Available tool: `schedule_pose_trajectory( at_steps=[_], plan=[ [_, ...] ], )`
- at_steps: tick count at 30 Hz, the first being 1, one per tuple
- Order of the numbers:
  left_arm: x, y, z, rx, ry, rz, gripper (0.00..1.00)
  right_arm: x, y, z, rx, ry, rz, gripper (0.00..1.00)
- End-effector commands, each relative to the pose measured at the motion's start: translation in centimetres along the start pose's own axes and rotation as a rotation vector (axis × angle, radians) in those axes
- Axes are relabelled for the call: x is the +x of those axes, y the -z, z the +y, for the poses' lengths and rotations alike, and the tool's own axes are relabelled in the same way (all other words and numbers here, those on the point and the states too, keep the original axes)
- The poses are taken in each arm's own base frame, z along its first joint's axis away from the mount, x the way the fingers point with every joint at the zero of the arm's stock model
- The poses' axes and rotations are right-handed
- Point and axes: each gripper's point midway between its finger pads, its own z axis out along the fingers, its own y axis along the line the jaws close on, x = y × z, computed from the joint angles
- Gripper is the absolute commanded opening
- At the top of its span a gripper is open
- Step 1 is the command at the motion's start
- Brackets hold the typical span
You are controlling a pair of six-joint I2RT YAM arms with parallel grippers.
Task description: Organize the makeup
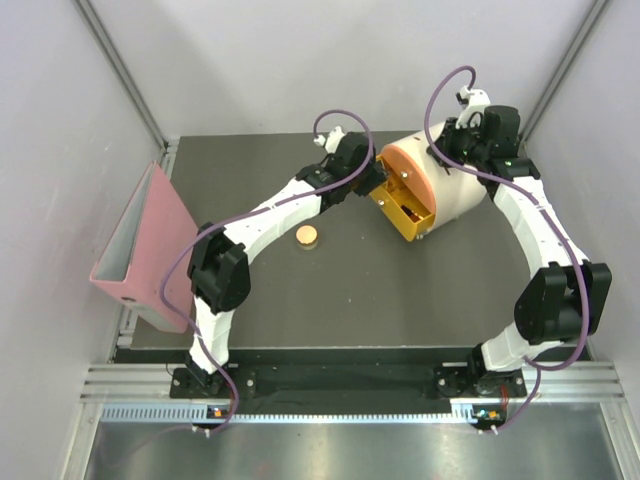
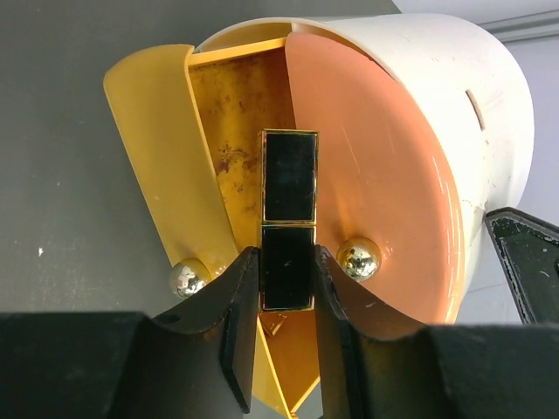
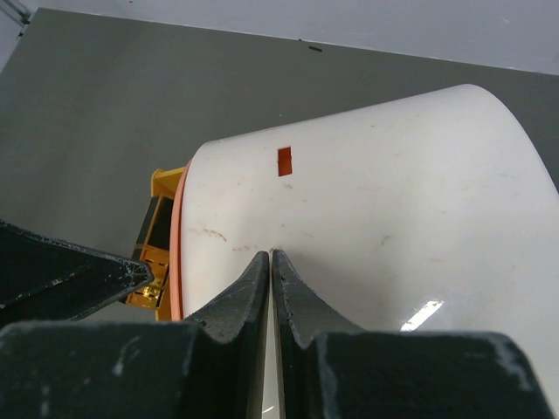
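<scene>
1. The round peach compact [image 1: 307,236] lies on the dark table [image 1: 400,290], at about 8 o'clock from the left gripper [image 2: 286,262] and well apart from it.
2. The left gripper clamps the lower end of a black-and-gold case [image 2: 289,179], which juts toward 12 o'clock over the open yellow drawer [image 2: 231,113].
3. The right gripper [image 3: 272,262] has its fingers pressed together, tips touching the cream box [image 3: 393,201].

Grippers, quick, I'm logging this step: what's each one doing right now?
Left gripper: shut on the black-and-gold case.
Right gripper: shut, empty, tips at the cream box.

Dark table [image 1: 400,295] — bearing compact [image 1: 307,236], cream box [image 1: 462,195], pink binder [image 1: 145,250].
</scene>
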Motion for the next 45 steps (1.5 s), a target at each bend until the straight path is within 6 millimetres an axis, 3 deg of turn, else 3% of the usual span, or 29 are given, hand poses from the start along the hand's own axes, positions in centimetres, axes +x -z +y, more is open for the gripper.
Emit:
schedule_pose_trajectory(
  at_steps=[1,2,3,7,16,22,25,26,27,28,29,30,31,33,34,37,39,41,45],
  plan=[
    [-1.1,1.2,-3.8,0.113,-0.025,-0.024,0.0,14.8,1.2,-1.4,0.077,-0.17,0.497,0.06],
    [-0.9,1.1,-3.9,0.122,-0.034,-0.014,0.01,14.8,1.2,-1.4,0.076,-0.17,0.497,0.06],
    [-0.7,1.0,-4.3,0.142,-0.042,-0.007,0.15,14.8,1.2,-1.4,0.076,-0.173,0.497,0.06],
    [0.2,0.5,-4.1,0.135,-0.055,0.038,0.46,14.7,1.3,-1.3,0.079,-0.176,0.494,0.06],
    [-1.1,1.9,-5.9,0.186,-0.112,0.004,0.54,14.8,1.5,-1.2,0.087,-0.19,0.482,0.06],
    [-5.2,6.3,-7.9,0.255,-0.208,-0.128,0.48,14.9,1.7,-1.3,0.094,-0.191,0.48,0.06],
    [-6.9,8.0,-6.4,0.235,-0.215,-0.152,0.42,14.8,1.7,-1.4,0.099,-0.186,0.482,0.06],
    [-6.5,7.6,-4.5,0.196,-0.215,-0.136,0.41,14.7,1.7,-1.5,0.101,-0.182,0.48,0.06],
    [-7.5,8.4,-3.7,0.187,-0.186,-0.143,0.41,14.6,1.7,-1.5,0.102,-0.179,0.479,0.06],
    [-7.5,8.4,-2.7,0.172,-0.172,-0.13,0.38,14.6,1.6,-1.5,0.103,-0.182,0.477,0.06],
    [-6.4,7.8,-0.4,0.135,-0.164,-0.08,0.36,14.5,1.6,-1.5,0.102,-0.181,0.475,0.06],
    [-7.0,8.3,0.4,0.128,-0.119,-0.081,0.35,14.6,1.5,-1.6,0.104,-0.184,0.477,0.06],
    [-6.1,7.6,3.1,0.08,-0.103,-0.049,0.33,14.5,1.5,-1.5,0.103,-0.182,0.474,0.06],
    [-5.7,8.0,4.5,0.078,-0.06,-0.017,0.3,14.6,1.4,-1.5,0.102,-0.192,0.474,0.06],
    [-4.9,7.5,6.1,0.056,-0.048,0.004,0.26,14.6,1.3,-1.5,0.101,-0.193,0.473,0.06],
    [-3.3,6.9,7.2,0.091,-0.005,0.093,0.23,14.5,1.1,-1.5,0.1,-0.199,0.467,0.06],
    [-2.5,6.1,7.8,0.091,0.025,0.138,0.13,14.5,1.1,-1.5,0.099,-0.201,0.466,0.06],
    [-2.3,5.7,7.5,0.111,0.037,0.154,0.02,14.5,1.1,-1.4,0.096,-0.201,0.467,0.06],
    [-1.2,4.1,6.6,0.15,0.055,0.23,0.0,14.5,1.1,-1.4,0.098,-0.2,0.467,0.06]
  ],
)
